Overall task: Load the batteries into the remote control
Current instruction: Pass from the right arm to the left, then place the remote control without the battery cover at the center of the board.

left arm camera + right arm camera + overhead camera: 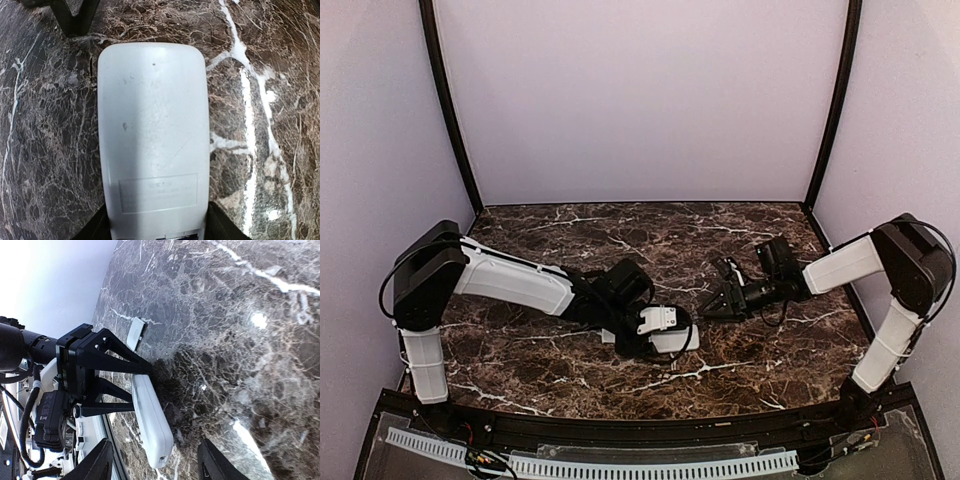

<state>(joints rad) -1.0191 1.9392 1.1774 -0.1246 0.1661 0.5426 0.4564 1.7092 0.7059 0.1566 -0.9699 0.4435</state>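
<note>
**Remote in L grip, R claw gaping**

L gripper [655,328] is clamped across the remote control [152,135], w/ fingers [95,230] pressed on both long sides at one end, about half-spread to fit it. Plain white back faces the L wrist cam. Remote sits near centre of the marble table [570,380], a bit toward the near edge. Can't tell if it's resting on the table or just off it.

R gripper [718,300] is just right of the remote and not touching it. Its jaws stand apart w/ nothing between them. A small white plate [136,332] lies on the table beyond the L gripper.
</note>
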